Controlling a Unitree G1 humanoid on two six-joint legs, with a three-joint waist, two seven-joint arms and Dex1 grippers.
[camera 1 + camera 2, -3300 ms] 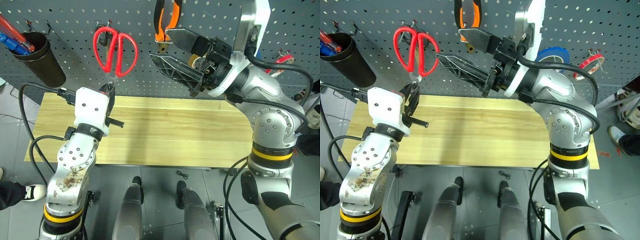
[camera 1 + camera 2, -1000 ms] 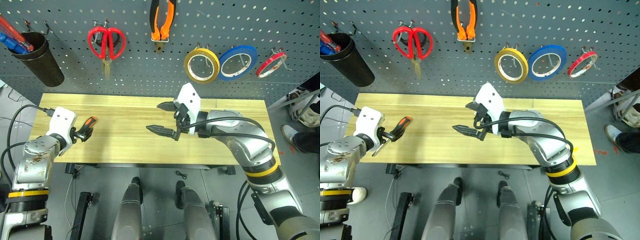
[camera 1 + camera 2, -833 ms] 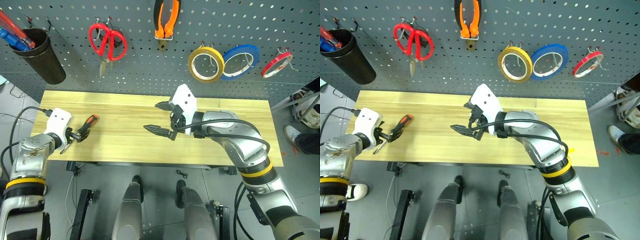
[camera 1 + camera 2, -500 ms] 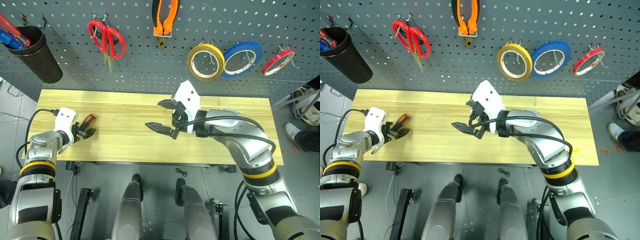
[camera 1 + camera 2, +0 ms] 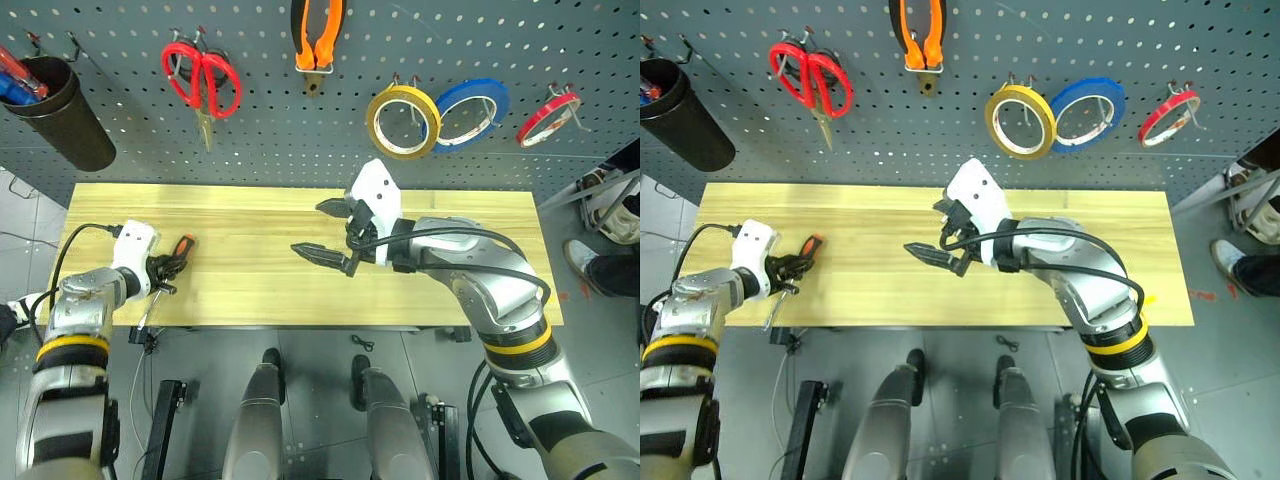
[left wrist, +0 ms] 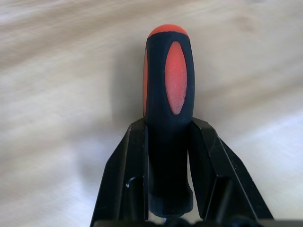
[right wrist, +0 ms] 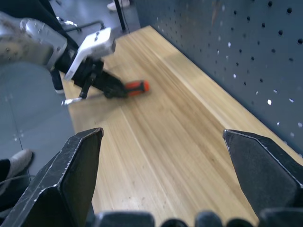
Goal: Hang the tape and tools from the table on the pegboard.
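At the left front of the table [image 5: 260, 285] is the screwdriver [image 5: 184, 246], orange-and-black handle a little above the wood and metal shaft reaching past the front edge. My left gripper [image 5: 168, 270] is shut on that handle; in the left wrist view both fingers [image 6: 135, 179] press its black sides [image 6: 168, 118]. My right gripper [image 5: 310, 230] hovers open over the table's middle, holding nothing. On the pegboard [image 5: 120, 150] hang the red-handled scissors [image 5: 203, 80], the pliers [image 5: 317, 35] and the blue tape [image 5: 470, 108].
A yellow roll [image 5: 402, 120] and a small red roll [image 5: 548, 103] hang on either side of the blue tape. A black cup [image 5: 55, 115] with pens hangs at the pegboard's far left. A cable runs from my left wrist off the table's left end.
My left gripper has sunk a long way and closed its fingers on the screwdriver's handle. The right arm has come down too. The view has shifted slightly.
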